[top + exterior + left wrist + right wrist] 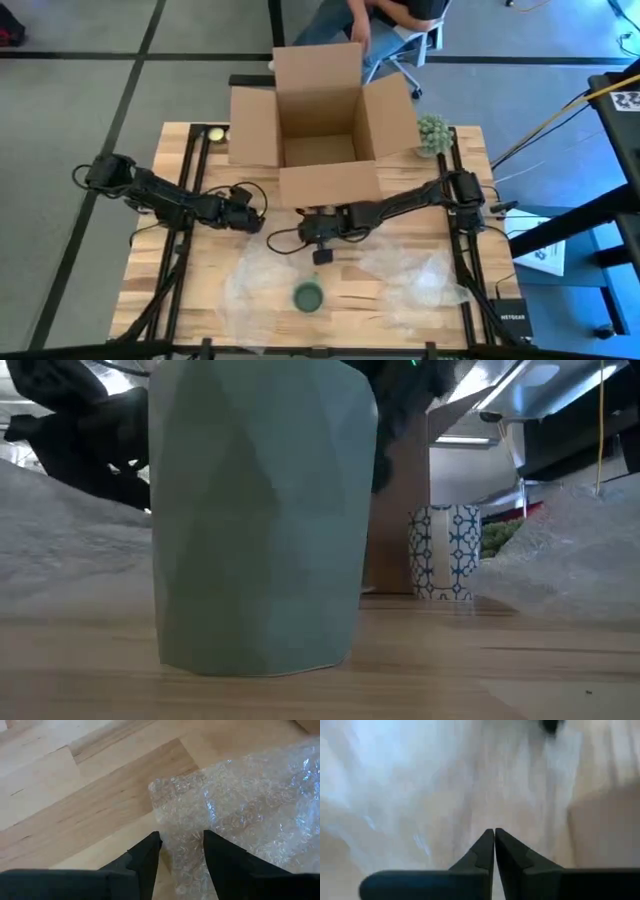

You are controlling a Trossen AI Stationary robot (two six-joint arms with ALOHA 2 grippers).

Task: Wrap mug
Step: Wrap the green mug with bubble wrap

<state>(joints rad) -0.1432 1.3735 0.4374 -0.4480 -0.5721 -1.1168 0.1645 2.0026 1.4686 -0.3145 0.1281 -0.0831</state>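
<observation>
A green faceted mug (308,295) (260,510) stands upright on its base near the table's front edge. A clear bubble wrap sheet (400,275) (250,805) lies crumpled around it, spreading left and right. My left gripper (250,218) (182,845) is open, its fingers standing either side of the wrap's far left corner (165,790); I cannot tell whether they touch it. My right gripper (322,252) (494,832) is shut with nothing showing between its fingers, and it hovers over the wrap's far edge, behind the mug.
An open cardboard box (320,125) stands at the table's far middle. A blue-and-white patterned pot with a green plant (433,135) (445,550) stands to its right. A small yellow-green ball (214,133) lies at the far left. A seated person (370,25) shows beyond the table.
</observation>
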